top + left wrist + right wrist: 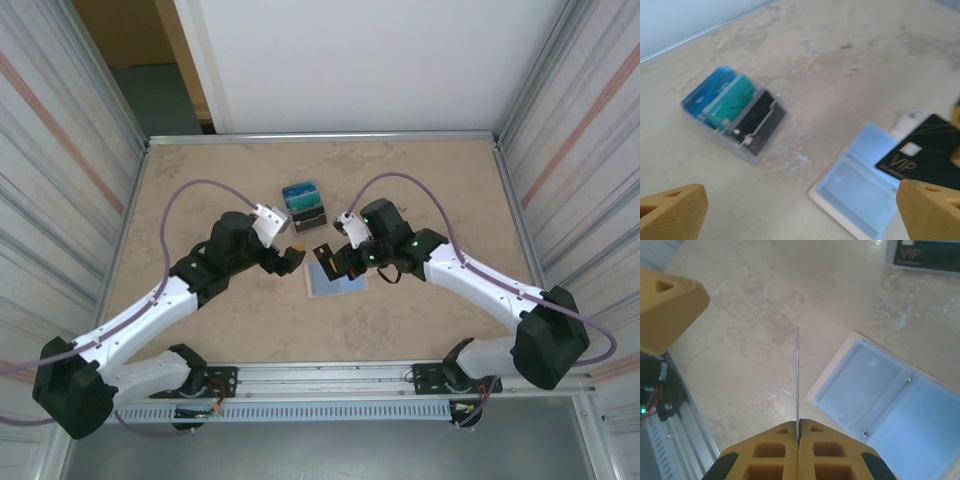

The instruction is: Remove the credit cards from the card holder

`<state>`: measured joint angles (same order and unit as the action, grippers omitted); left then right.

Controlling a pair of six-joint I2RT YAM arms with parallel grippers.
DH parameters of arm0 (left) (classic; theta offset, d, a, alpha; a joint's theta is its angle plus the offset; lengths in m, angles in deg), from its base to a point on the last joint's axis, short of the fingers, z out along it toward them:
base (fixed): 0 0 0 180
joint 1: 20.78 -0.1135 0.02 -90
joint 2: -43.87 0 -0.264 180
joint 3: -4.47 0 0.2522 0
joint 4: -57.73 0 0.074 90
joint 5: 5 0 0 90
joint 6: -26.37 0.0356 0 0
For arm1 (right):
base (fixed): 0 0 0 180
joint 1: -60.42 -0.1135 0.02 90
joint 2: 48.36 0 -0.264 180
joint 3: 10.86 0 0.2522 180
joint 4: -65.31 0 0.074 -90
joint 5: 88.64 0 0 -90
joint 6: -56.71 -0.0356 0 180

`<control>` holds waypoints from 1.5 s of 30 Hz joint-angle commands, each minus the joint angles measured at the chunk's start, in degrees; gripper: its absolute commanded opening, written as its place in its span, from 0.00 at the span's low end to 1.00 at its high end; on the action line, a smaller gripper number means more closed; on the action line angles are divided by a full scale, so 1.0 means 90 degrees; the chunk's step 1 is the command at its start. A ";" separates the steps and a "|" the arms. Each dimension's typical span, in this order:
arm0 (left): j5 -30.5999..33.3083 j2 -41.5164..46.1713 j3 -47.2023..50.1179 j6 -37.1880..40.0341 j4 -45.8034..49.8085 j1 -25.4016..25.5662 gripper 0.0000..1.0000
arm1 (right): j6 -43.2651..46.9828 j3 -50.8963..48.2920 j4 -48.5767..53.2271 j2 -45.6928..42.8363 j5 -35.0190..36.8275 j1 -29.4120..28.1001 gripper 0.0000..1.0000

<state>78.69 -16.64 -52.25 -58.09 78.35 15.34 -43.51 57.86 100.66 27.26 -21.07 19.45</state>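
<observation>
Near the wallet (890, 400), your right gripper (798, 430) is pinching 1 black card (922, 159) by its edge and risking slippage; left gripper (289, 258) is hanging wide, empty.

Soft even light, blurry left-wrist view

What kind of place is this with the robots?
Probably a robot lab work cell: a left arm and right arm bolted to a rail at a table, ribbed panel walls around it, cards laid out.

pale-blue card holder (855, 187), black VIP card (925, 157)
</observation>
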 commanded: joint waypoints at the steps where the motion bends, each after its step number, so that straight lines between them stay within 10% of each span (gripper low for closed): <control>1: -0.1459 0.0110 0.0010 0.0685 0.0026 -0.0058 0.95 | 0.0751 0.0342 0.0453 -0.0135 -0.0235 -0.0156 0.01; 22: -0.3594 -0.1047 -0.0889 0.2081 0.1124 0.0056 0.28 | 0.1720 0.1034 0.1254 -0.0103 -0.0874 -0.0397 0.02; 26: -0.3606 -0.1185 -0.1013 0.2222 0.1289 0.0180 0.00 | 0.1768 0.1098 0.1274 -0.0111 -0.0836 -0.0389 0.03; 32: -0.3518 -0.1046 -0.0898 0.2251 0.1088 0.0293 0.00 | 0.1615 0.0958 0.1090 -0.0330 -0.0584 -0.0254 0.08; 43: -0.2492 0.0173 0.0091 0.1002 -0.0564 0.0295 0.00 | 0.0435 -0.0115 -0.0357 -0.1667 -0.0846 0.0717 0.69; 45: -0.2224 0.0416 0.0265 0.0650 -0.0832 0.0295 0.00 | 0.0147 -0.0384 -0.0718 -0.1929 -0.0673 0.0765 0.97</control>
<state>54.26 -15.96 -51.74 -46.30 77.41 17.88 -37.35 56.75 100.42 12.66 -27.13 25.90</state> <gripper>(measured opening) 0.064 0.820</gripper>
